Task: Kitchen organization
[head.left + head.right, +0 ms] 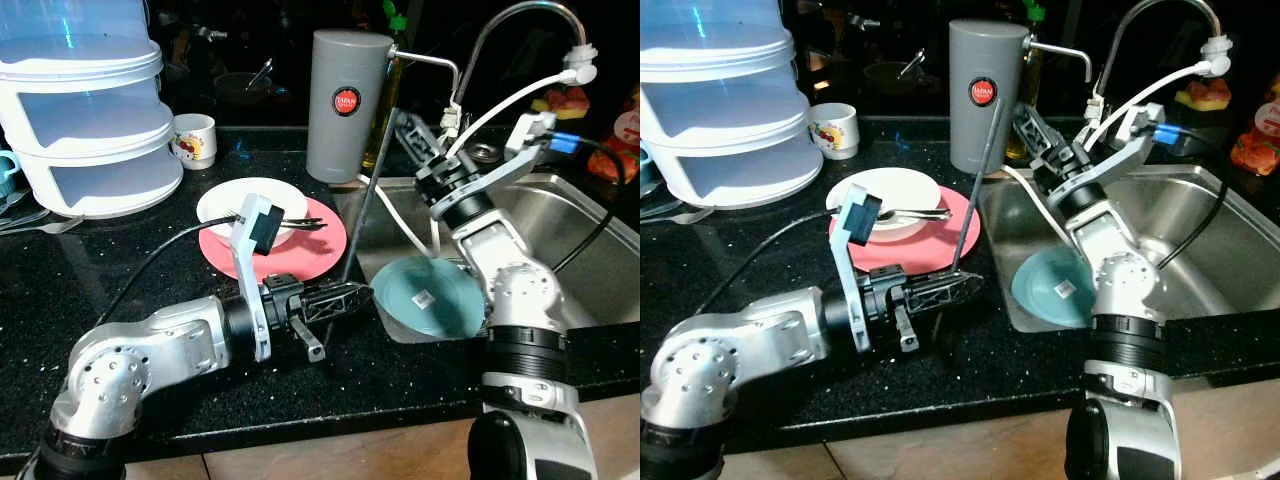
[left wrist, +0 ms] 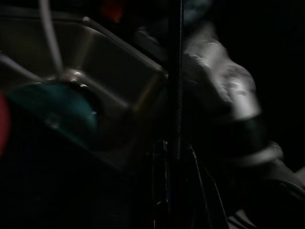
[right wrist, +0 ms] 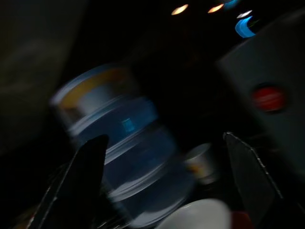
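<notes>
My left gripper [image 1: 358,295] lies low over the black counter by the sink's corner, shut on a thin dark rod [image 1: 370,195] that rises steeply toward the grey canister [image 1: 347,100]. In the left wrist view the rod [image 2: 178,71] runs straight out from between the fingers. A teal plate [image 1: 430,298] leans in the sink's near left corner. A white dish [image 1: 240,200] with a utensil sits on a red plate [image 1: 315,250]. Raised beside the canister, my right gripper [image 1: 408,125] is open, its fingers [image 3: 83,176] wide apart with nothing between them.
Stacked translucent containers [image 1: 85,110] and a white mug [image 1: 195,140] stand at the back left. The steel sink [image 1: 575,225] lies to the right under a curved faucet [image 1: 520,15] with a white hose. Cutlery lies at the far left edge.
</notes>
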Tool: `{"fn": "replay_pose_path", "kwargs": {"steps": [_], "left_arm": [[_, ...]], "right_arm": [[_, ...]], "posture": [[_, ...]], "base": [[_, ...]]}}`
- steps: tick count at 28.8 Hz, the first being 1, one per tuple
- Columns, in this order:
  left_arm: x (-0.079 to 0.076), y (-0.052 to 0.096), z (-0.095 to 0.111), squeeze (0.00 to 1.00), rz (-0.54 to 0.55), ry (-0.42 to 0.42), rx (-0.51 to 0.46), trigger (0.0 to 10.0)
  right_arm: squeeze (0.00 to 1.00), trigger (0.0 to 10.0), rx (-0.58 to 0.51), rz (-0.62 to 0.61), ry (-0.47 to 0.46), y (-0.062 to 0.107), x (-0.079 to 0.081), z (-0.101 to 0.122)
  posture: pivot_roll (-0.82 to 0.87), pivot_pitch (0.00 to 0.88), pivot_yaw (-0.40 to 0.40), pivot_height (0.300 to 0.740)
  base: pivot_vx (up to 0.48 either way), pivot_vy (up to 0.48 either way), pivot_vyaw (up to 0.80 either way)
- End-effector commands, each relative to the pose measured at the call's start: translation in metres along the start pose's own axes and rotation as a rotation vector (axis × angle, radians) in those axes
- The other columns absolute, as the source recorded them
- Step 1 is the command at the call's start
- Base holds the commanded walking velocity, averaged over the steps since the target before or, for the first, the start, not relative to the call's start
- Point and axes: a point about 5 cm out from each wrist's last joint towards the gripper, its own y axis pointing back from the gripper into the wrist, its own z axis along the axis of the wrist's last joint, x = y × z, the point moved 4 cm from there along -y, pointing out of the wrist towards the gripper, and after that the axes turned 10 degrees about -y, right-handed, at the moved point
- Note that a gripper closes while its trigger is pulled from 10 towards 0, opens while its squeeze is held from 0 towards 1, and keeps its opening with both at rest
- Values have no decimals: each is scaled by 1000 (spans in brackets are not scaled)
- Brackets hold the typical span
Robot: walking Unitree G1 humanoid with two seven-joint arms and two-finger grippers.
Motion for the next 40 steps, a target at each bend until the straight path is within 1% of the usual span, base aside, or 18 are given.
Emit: {"fn": "replay_pose_path", "kwargs": {"steps": [1,3,4,5,6,10,13,14,16,22,23,24,25,26,37,38,39,40], "left_arm": [[4,1,1,0,12,-16,-1,0],[7,4,5,0,25,-9,-25,0],[8,5,6,0,28,-8,-31,0],[9,6,7,0,30,-6,-34,0],[10,7,7,0,32,-4,-34,0],[10,8,6,0,32,0,-31,0],[8,6,-1,0,20,20,-6,0],[8,6,-1,0,20,20,-6,0],[7,5,-5,0,12,29,4,0],[6,5,-6,0,10,33,5,0],[7,5,-6,0,11,35,5,0],[7,5,-6,0,11,35,5,0],[7,5,-6,0,11,37,5,0],[7,4,-6,0,13,37,4,0],[11,4,-6,0,39,29,4,0],[12,4,-6,0,44,23,6,4314],[13,5,-6,0,52,11,12,9882],[13,4,-6,545,52,3,18,10000]], "right_arm": [[1000,10000,34,38,-37,2,5,-7],[1000,10000,65,55,-43,5,7,-12],[945,10000,82,65,-50,7,8,-14],[549,10000,103,77,-46,9,9,-17],[0,10000,157,106,-29,12,13,-24],[0,10000,207,129,-14,15,17,-31],[0,10000,318,202,7,20,31,-50],[0,10000,318,202,7,20,31,-50],[0,10000,360,226,3,23,35,-56],[0,10000,379,224,7,25,35,-59],[0,6902,377,209,12,25,32,-58],[0,6902,377,209,12,25,32,-58],[0,745,370,192,13,24,29,-57],[0,0,358,173,11,23,26,-55],[0,0,316,133,7,19,20,-48],[0,0,312,131,5,18,19,-47],[0,0,303,122,7,17,18,-46],[0,0,290,112,5,16,17,-44]], "posture": [[-8,31,-21,740],[-9,32,-21,740],[-7,35,-22,740],[-7,35,-22,740],[-7,35,-22,740],[-7,35,-22,740],[-8,38,-22,740],[-8,38,-22,740],[-8,38,-22,740],[-8,38,-22,740],[-7,38,-23,740],[-7,38,-23,740],[-7,38,-24,740],[-7,38,-24,740],[-8,39,-28,740],[-8,39,-28,740],[-5,40,-28,740],[-6,38,-28,740]], "base": [[0,0,0],[0,0,0],[0,0,0],[0,0,0],[0,0,0],[0,0,0],[0,0,0],[0,0,0],[0,0,0],[0,0,0],[0,0,0],[0,0,0],[0,0,0],[0,0,0],[0,0,0],[0,0,0],[0,0,0],[0,0,0]]}}
